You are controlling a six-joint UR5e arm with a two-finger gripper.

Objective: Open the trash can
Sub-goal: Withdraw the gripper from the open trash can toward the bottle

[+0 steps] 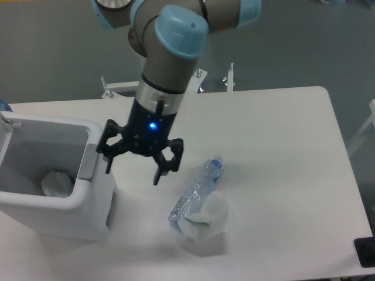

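Note:
The white boxy trash can (55,211) stands at the table's left edge. Its top is uncovered and I see inside, where a crumpled white wad (57,182) lies. A part of the lid (7,124) sticks up at its far left. The grey push tab (88,161) is on its right rim. My black gripper (133,172) hangs open and empty just right of the can, pointing down. Its left fingertip (108,165) is close beside the tab; I cannot tell whether they touch.
A crushed clear plastic bottle (198,188) lies right of the gripper, with a crumpled white wad (206,218) at its near end. Metal brackets (229,76) stand at the table's back edge. A black object (364,252) sits at the front right corner.

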